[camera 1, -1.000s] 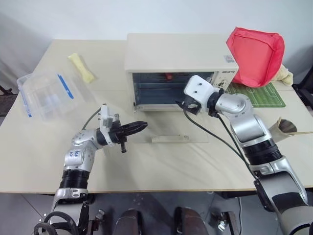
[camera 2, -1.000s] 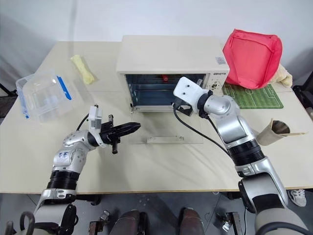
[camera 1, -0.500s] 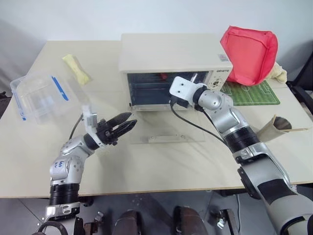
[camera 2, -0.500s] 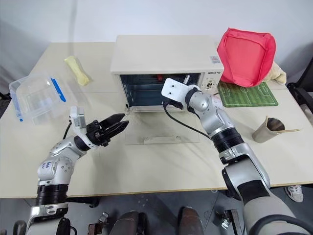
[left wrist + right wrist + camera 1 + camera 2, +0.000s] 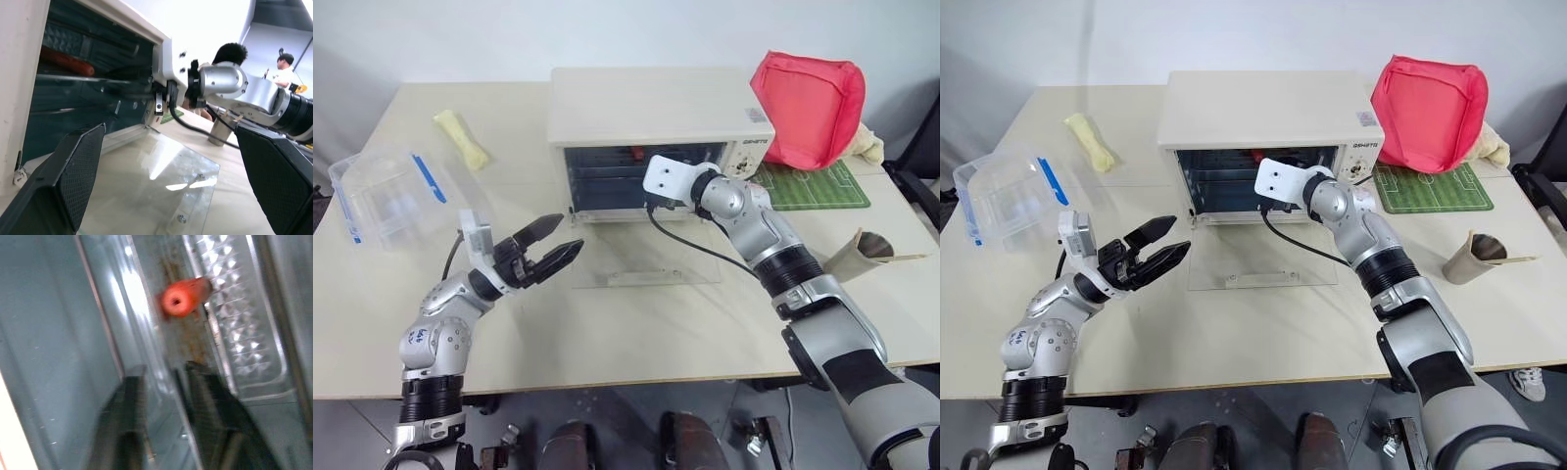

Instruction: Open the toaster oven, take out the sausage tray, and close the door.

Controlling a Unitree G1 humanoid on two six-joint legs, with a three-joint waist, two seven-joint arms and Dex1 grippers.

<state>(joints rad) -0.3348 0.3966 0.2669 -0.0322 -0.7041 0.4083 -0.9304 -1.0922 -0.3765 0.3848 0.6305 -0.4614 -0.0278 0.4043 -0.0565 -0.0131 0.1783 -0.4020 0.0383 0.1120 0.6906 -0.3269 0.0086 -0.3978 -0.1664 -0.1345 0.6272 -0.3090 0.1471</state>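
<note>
Sausage tray [image 5: 230, 328] edge not yet pinched by right gripper [image 5: 164, 377] — left gripper [image 5: 551, 245] spread; oven lettering unreadable.

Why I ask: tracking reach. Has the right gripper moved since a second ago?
Yes: right gripper went deeper into the toaster oven, leftward across its opening.

Cream-white toaster oven [image 5: 651, 108], red sausage [image 5: 182, 298] on ridged, brown-stained silver sausage tray [image 5: 234, 328], clear glass door [image 5: 646, 259].

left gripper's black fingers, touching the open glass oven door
Apart. The left eye view shows the left gripper open in the air, short of the glass door lying flat.
</note>
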